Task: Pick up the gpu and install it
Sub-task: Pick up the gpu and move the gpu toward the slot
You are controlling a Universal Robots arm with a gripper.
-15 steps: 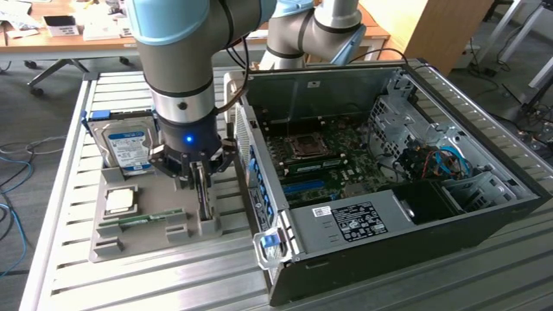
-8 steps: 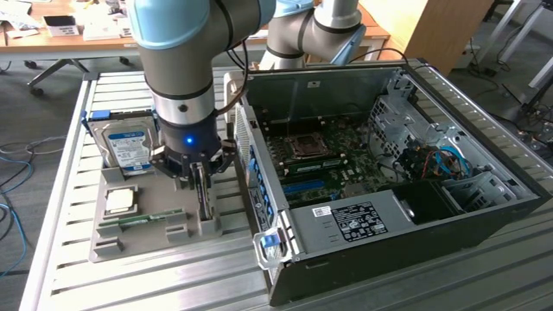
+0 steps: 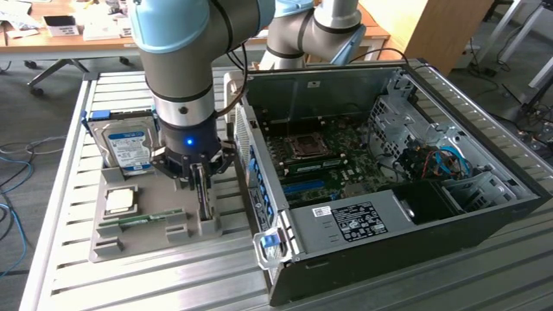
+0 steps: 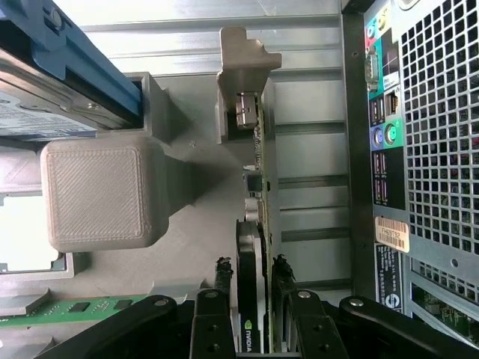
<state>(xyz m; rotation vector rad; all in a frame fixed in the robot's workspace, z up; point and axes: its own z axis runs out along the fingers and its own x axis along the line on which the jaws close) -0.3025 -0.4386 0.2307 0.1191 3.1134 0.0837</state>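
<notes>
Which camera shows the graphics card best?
The wrist view: the graphics card sits close, edge-on, with its bracket and logo visible. The exterior view shows it as a thin dark sliver standing in the gray tray.

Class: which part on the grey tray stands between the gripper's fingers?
The gpu, the thin dark card; hard drive, processor and memory stick sit apart.

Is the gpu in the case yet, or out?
Out: the gpu stands on edge in the gray holder, beside the open case, gripper around it.
</notes>
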